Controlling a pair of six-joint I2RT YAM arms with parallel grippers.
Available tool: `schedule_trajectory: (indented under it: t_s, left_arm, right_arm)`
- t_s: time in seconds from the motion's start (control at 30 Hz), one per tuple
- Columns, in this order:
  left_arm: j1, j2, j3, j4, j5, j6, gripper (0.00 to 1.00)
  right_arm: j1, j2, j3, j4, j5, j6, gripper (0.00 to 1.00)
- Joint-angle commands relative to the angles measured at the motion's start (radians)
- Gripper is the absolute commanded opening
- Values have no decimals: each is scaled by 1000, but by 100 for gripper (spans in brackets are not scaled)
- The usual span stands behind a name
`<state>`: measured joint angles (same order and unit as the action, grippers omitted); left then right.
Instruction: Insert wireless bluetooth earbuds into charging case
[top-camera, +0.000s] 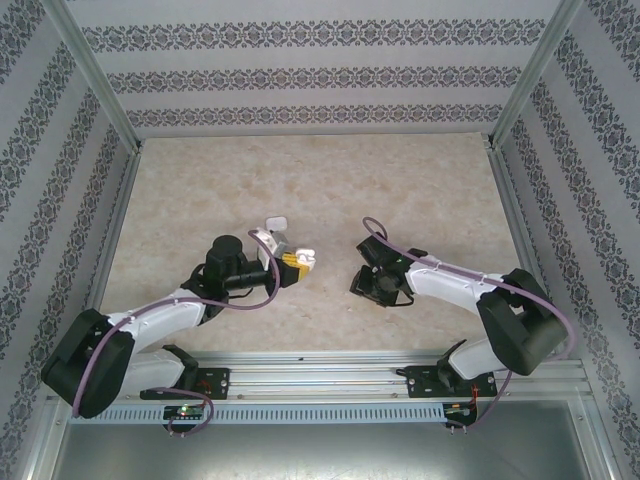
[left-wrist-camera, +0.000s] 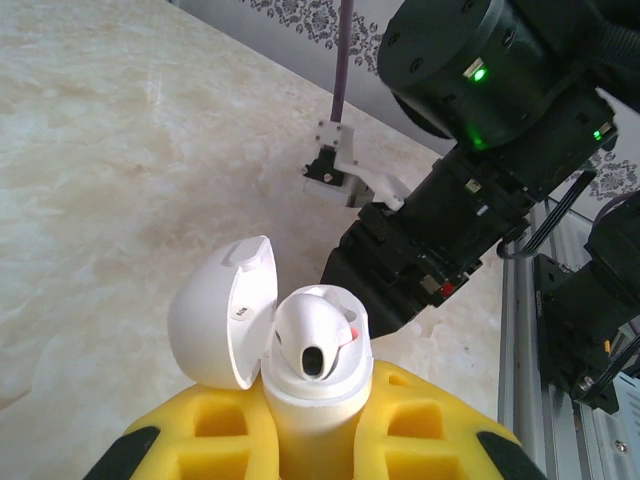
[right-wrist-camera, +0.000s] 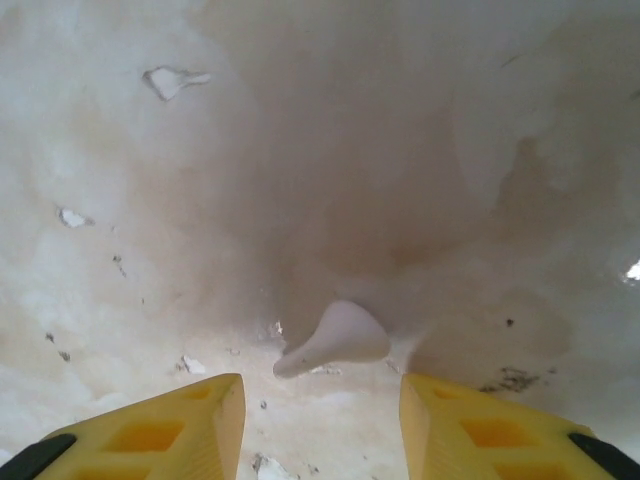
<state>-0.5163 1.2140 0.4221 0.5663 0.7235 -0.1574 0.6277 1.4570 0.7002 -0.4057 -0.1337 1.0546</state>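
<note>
Left gripper (left-wrist-camera: 316, 428) pinching the charging case (left-wrist-camera: 318, 388) by its body, lid (left-wrist-camera: 222, 318) tipped open to the gripper's left side, 1 seated earbud (left-wrist-camera: 312, 340) in the case, right gripper (right-wrist-camera: 318, 400) partly open over the table (right-wrist-camera: 450, 150), 1 loose earbud (right-wrist-camera: 338, 337) lying just ahead, in line with the opening.

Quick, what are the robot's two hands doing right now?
Left gripper: shut on the open charging case, with an earbud inside.
Right gripper: open, over a loose earbud on the table.

Beige marbled table (top-camera: 400, 180), patterned walls (top-camera: 300, 80)
</note>
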Motion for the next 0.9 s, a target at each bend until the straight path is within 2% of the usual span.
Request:
schedule_trajectory:
  t_s: [0.0,0.4,0.87]
  left_arm:
    - [-4,15,35,62,31,9,0]
    - [-4,37,18,89,31,7,0]
    - [-4,48,37,64,36,24,0]
  right_arm:
    - [-18,33,-21,99,-38,71,45]
    - [-34,85,45,35,7,-7,43]
    - [-20,163,184,-72,53,-144,37]
